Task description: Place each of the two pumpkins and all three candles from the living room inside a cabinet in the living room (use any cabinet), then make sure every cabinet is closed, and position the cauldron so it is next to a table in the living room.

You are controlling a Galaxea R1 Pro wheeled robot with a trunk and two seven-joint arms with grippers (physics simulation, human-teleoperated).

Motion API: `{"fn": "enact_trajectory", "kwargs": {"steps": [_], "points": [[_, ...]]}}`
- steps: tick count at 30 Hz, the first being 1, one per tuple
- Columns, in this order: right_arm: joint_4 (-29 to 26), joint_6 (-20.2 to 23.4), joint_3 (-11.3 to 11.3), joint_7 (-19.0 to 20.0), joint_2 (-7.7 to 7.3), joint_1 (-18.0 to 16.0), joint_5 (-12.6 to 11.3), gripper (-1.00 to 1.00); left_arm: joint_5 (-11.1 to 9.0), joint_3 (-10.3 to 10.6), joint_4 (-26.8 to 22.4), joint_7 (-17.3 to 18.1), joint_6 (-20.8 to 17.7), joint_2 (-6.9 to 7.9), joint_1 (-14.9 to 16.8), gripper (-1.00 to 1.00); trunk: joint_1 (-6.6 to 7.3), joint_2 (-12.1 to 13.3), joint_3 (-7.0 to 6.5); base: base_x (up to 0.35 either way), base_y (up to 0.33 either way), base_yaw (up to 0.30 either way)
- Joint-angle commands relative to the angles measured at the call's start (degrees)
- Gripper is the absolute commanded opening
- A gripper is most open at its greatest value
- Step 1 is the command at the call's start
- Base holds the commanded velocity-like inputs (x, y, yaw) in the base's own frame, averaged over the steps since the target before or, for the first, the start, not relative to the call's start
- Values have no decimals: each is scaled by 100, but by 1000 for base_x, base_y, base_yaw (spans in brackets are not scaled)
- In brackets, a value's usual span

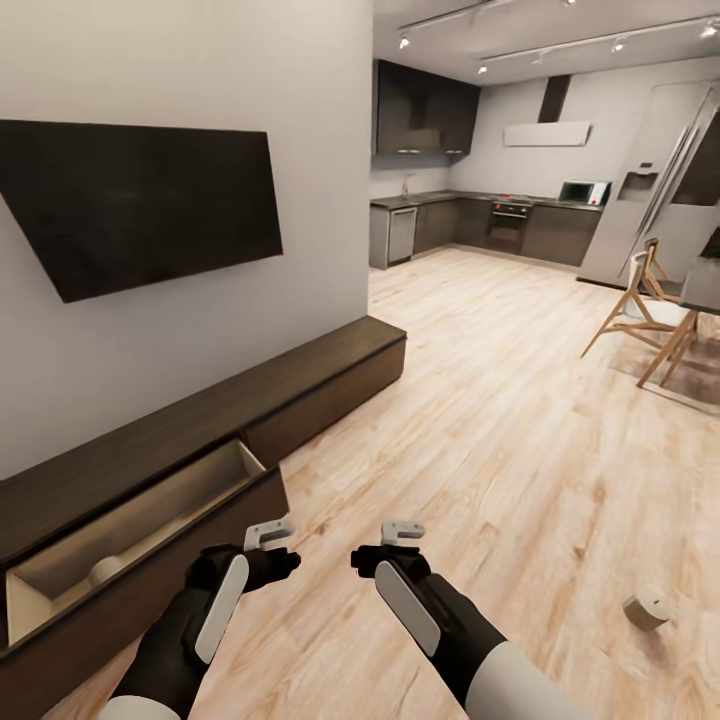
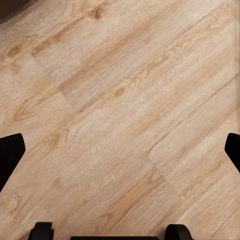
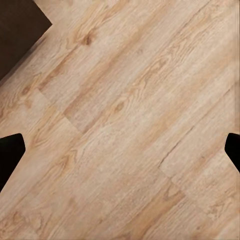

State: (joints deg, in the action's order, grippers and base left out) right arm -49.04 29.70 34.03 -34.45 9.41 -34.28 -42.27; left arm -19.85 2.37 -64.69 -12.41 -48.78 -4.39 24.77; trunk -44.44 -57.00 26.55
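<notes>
The cabinet (image 1: pixel 200 440) runs along the wall under the TV (image 1: pixel 140 200), long axis toward the kitchen; its near drawer (image 1: pixel 130 530) stands pulled out, a candle (image 1: pixel 105 570) inside. Another candle (image 1: pixel 646 611) stands upright on the floor (image 1: pixel 480 430) at right. Both the left gripper (image 1: pixel 270 535) and the right gripper (image 1: pixel 402 533) hang spread and empty; the wrist views show bare planks between the fingertips (image 2: pixel 11 152).

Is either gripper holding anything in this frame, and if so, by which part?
Nothing is held. The left gripper and right gripper are both open and empty above the wooden floor.
</notes>
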Motion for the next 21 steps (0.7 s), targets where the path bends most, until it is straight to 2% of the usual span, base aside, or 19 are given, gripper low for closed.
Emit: {"fn": "enact_trajectory", "kwargs": {"steps": [1,14,21], "points": [[0,0,0,0,0,0,0,100,-1,0,0,-1,0,0,0,100,0,0,-5,0,0,-243],[9,0,-18,0,-5,0,-9,100,-1,-11,0,-3,-8,5,1,100,0,0,-67,0,0,-251],[16,0,-274,14,-45,0,-10,100,-1,-3,0,-7,-1,0,1,100,0,0,-101,0,0,-253]]}}
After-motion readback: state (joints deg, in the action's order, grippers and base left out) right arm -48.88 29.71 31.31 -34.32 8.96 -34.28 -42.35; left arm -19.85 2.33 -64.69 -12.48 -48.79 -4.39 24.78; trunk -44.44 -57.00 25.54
